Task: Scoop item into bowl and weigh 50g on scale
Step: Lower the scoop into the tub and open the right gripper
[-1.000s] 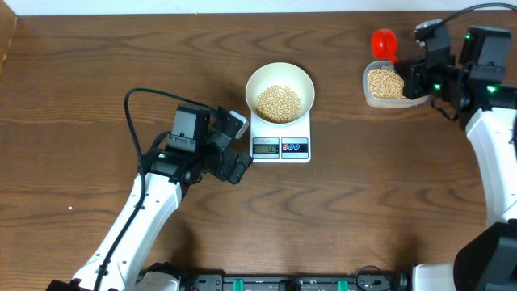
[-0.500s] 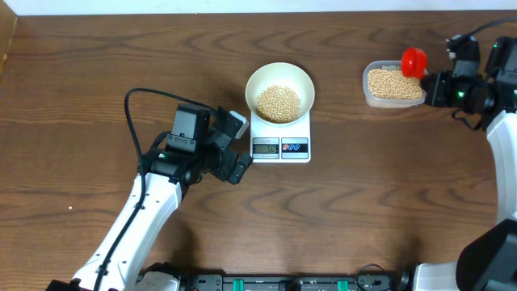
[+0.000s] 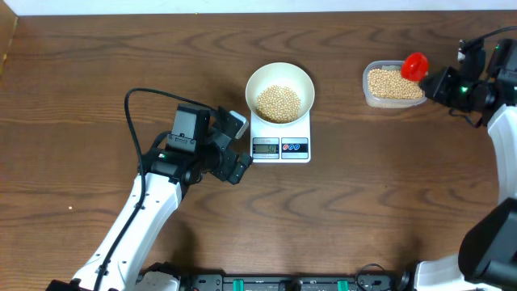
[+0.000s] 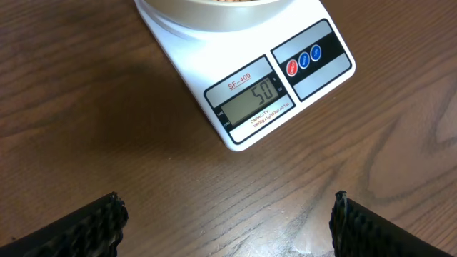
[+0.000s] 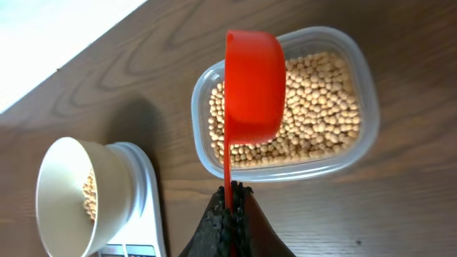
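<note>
1. Nearest my side, the left gripper (image 3: pixel 239 147) hovers low over the table (image 3: pixel 81 81), just beside the left front corner of the scale (image 3: pixel 280 137). In its wrist view the left gripper (image 4: pixel 230 227) has its jaws spread wide with nothing between them.

2. The scale (image 4: pixel 264 93) lies flat at mid-table. Its display (image 4: pixel 251 97) reads 50, and the round buttons (image 4: pixel 292 67) sit to the right of the display.

3. The bowl (image 3: pixel 250 85) stands upright on the rear part of the scale. It holds a heap of beans (image 3: pixel 279 103) in its middle. I see only the bowl's lower edge (image 4: pixel 214 13) from the left wrist.

4. Farther off, toward the right rear, the clear tub (image 3: pixel 365 85) rests on the table, well apart from the scale, with a layer of beans (image 3: pixel 392 83) inside.

5. The right gripper (image 3: pixel 440 81) is clamped tight on the thin handle of the red scoop (image 3: pixel 415 65). From the right wrist, the scoop (image 5: pixel 253 86) hangs above the tub (image 5: pixel 364 93). I cannot tell whether the scoop holds anything.
</note>
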`<state>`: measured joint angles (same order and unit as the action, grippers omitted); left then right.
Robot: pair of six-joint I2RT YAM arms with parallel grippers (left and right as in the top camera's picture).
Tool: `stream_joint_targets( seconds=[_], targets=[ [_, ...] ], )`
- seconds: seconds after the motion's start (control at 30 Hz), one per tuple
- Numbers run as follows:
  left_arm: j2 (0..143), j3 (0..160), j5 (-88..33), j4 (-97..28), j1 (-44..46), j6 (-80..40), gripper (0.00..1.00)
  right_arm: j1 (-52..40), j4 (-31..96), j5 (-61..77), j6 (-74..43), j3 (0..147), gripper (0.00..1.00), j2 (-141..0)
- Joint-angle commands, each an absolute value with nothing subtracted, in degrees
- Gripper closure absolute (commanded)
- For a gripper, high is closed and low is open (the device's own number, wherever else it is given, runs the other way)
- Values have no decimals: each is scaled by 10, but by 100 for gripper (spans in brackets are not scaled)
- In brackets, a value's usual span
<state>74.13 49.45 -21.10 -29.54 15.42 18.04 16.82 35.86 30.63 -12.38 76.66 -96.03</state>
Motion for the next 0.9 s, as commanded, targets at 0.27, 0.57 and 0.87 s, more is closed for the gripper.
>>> stream_joint_targets(
  seconds=[0.27,0.57,0.87],
  targets=[
    [742,492,-214,-295,152,183,7,168,345,331,-172,770,99,-1006],
    [742,492,-214,-295,152,183,6,168,338,329,-172,770,99,-1024],
    [742,492,-214,-295,152,183,7,168,341,312,-171,770,83,-1024]
  ],
)
